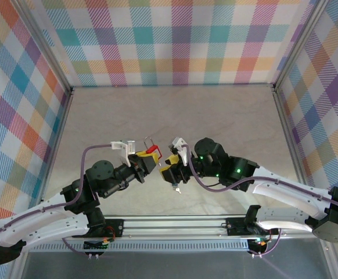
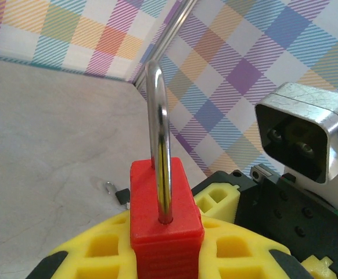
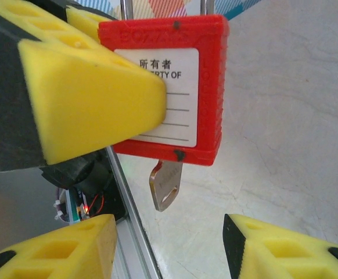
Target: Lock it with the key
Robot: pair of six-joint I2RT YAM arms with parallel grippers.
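Left pincer (image 2: 166, 253) clamps red plastic padlock (image 3: 209, 81); right pincer (image 3: 169, 241) half-open, empty, facing flat silver key (image 3: 166, 185). Off-centre closing could twist padlock loose.

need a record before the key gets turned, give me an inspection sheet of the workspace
surface: pale marbled table, no marks seen
job's things: red padlock with shackle pointing up; key sits in its underside
clutter: one small metal piece on the table near the right arm, too small to identify
grippers: left gripper shut on the padlock body; right gripper open, pads either side of the key, not touching
cables: purple cable looped along each arm
surroundings: plaid walls, metal frame posts
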